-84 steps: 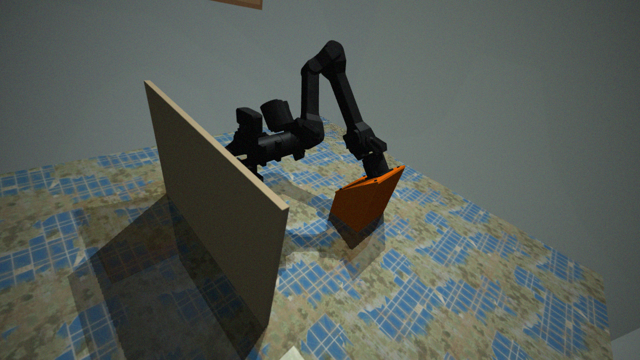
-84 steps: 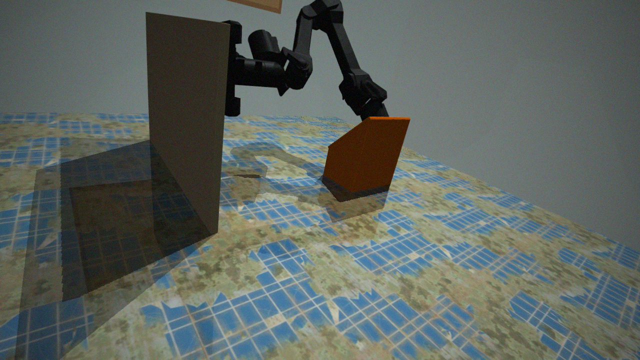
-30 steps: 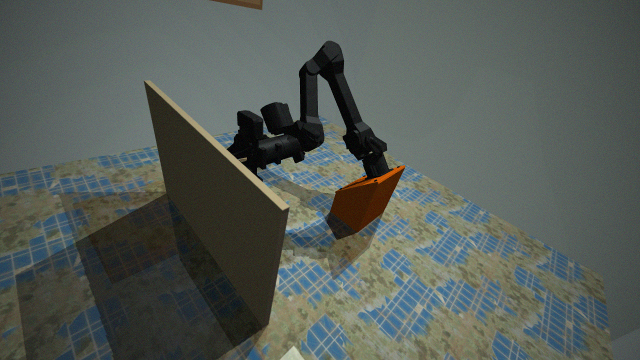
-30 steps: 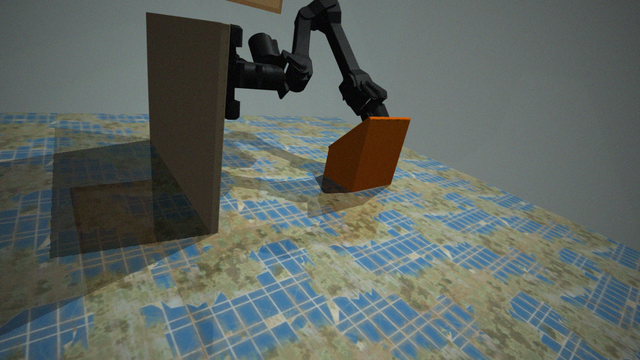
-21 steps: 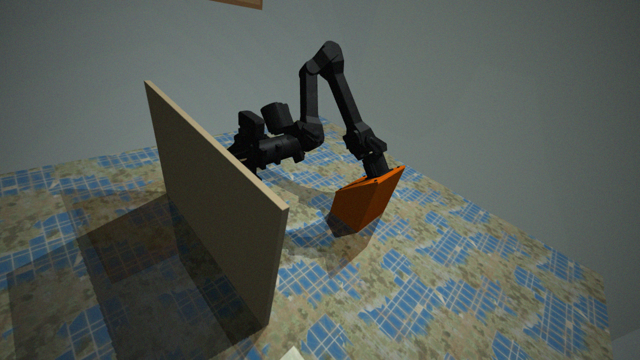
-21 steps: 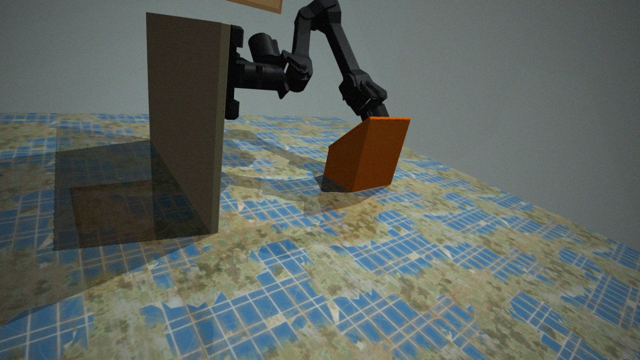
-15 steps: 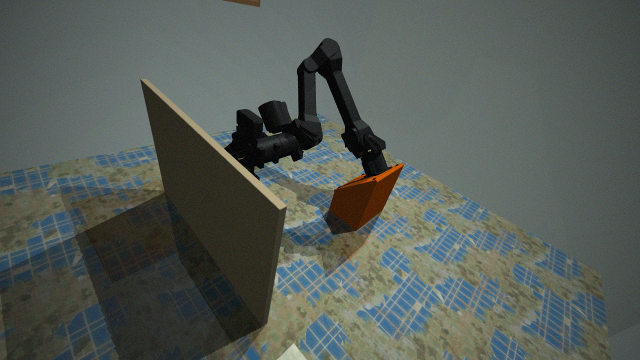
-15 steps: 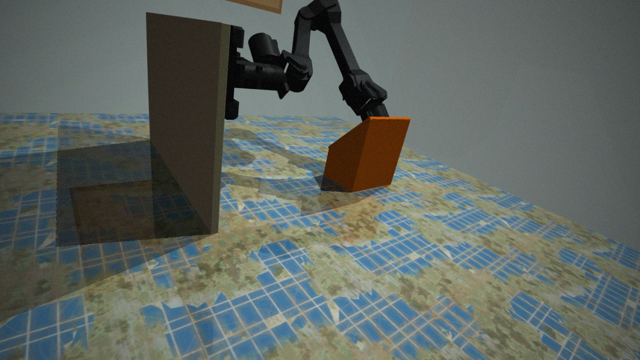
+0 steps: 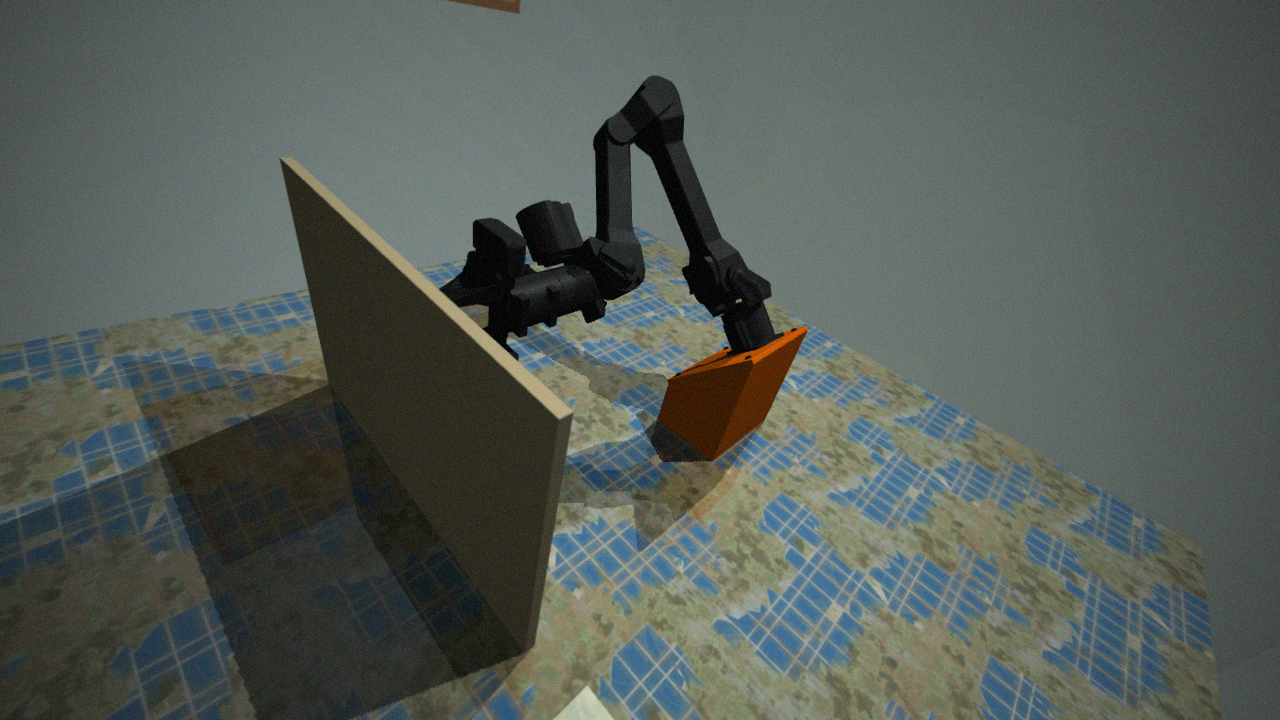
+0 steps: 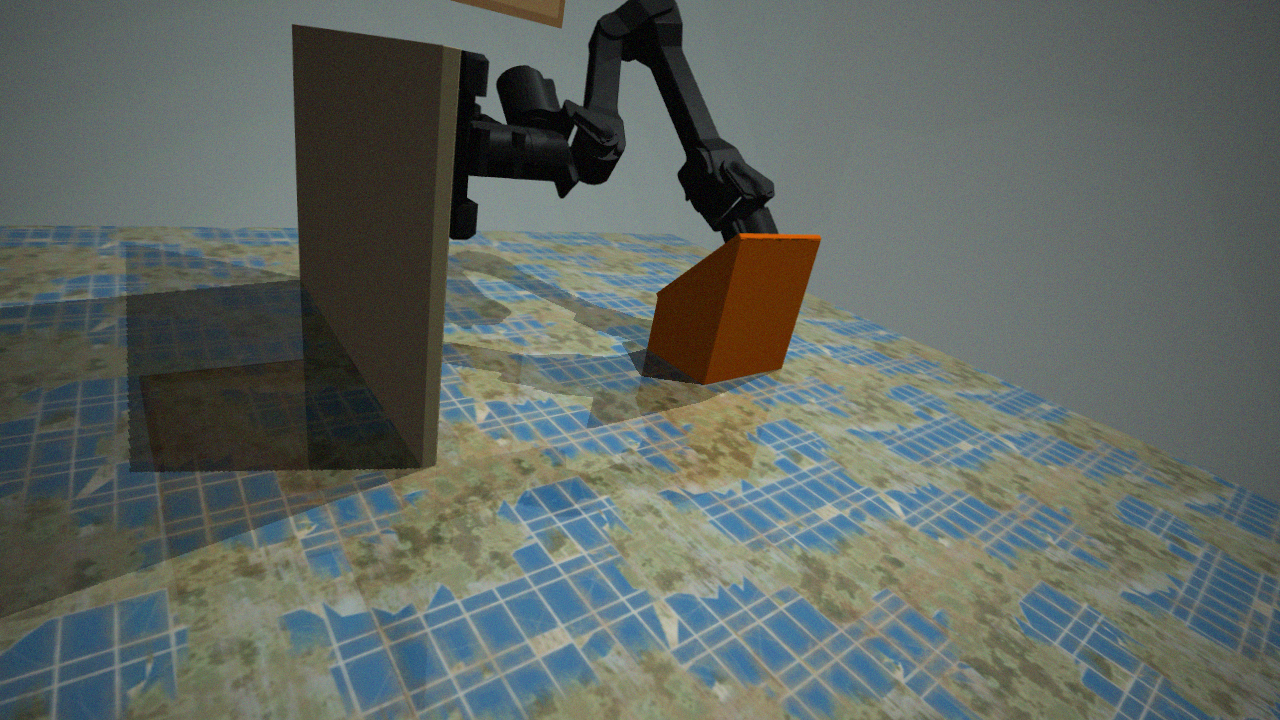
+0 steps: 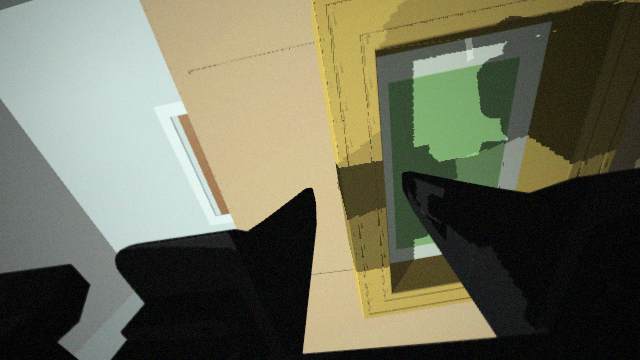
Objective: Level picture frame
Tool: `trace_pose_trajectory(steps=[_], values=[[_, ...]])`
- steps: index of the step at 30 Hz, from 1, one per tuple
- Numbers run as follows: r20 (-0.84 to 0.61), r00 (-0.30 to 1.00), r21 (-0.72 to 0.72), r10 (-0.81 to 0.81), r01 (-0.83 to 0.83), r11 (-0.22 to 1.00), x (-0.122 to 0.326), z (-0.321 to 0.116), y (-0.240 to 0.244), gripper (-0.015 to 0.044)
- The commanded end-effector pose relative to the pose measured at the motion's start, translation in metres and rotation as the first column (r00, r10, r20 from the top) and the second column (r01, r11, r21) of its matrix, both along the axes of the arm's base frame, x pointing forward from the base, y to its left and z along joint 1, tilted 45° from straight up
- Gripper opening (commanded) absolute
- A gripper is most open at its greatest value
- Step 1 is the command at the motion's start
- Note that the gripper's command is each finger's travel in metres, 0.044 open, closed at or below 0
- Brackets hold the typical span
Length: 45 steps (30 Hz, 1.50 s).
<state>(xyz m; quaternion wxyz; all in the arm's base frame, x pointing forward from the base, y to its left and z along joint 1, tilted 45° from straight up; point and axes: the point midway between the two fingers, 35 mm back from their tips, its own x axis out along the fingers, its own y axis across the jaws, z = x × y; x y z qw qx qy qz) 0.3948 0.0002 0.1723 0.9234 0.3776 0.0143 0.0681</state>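
Note:
The picture frame (image 11: 350, 200) is yellow-gold with a grey and white mat and a green picture, in the wrist view. It hangs in front of the peach wall panel (image 11: 250, 125), whose back shows in the top and exterior views (image 9: 429, 385) (image 10: 366, 205) and hides the frame there. My gripper (image 11: 357, 187) is open, its fingers apart at the frame's left side edge in the wrist view. One fingertip is outside that edge, the other over the picture. No finger visibly presses on the edge. The screw and notched strip are hidden. The slanted wrist view does not show plainly whether the frame is level.
The arm's orange pedestal (image 9: 698, 402) (image 10: 751, 304) stands on the blue-and-tan patterned table (image 9: 850, 537) (image 10: 805, 573), on the arm's side of the panel. A brown-edged object (image 9: 492, 4) (image 10: 523, 8) shows at the top. A white-rimmed rectangle (image 11: 217, 219) is on the far wall.

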Motion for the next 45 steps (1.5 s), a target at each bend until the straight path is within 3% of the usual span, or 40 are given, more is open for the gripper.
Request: trace_pose_trajectory(steps=[1,10,17,38,45], values=[[-0.002,1.000,0.012,0.001,-0.001,1.000,-0.006,0.001,-0.002,0.0260],[-0.017,1.000,0.115,0.009,-0.007,0.993,-0.093,-0.005,-0.016,0.0260],[-0.013,1.000,0.115,0.006,-0.005,0.993,-0.097,0.002,-0.020,0.0260],[-0.035,0.998,0.214,0.050,-0.041,0.976,-0.195,0.028,-0.015,0.0260],[-0.012,0.998,0.179,0.063,-0.060,0.982,-0.201,0.026,-0.012,0.0260]])
